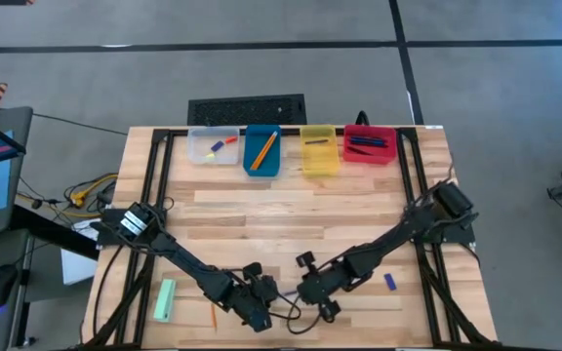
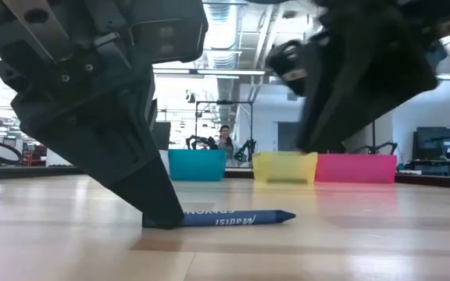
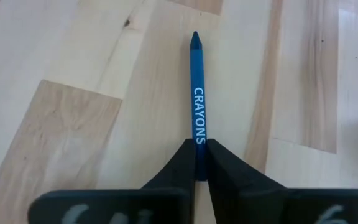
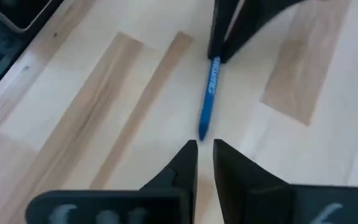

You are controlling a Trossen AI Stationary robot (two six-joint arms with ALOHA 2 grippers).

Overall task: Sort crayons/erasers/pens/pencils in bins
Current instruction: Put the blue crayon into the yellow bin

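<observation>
There were four bins in a row: one clear (image 1: 213,144), one blue (image 1: 262,149), one yellow (image 1: 319,149) and one red (image 1: 370,143). Loose on the table lay four things: one blue crayon (image 2: 233,218), one small dark blue eraser (image 1: 390,281), one light green block (image 1: 166,300) and one short orange stick (image 1: 213,315). Inside the bins, the erasers (image 1: 220,146) in the clear one looked like three, while the orange pencils (image 1: 261,151) and the dark pens (image 1: 367,144) were too small to count surely, perhaps two of each.
</observation>
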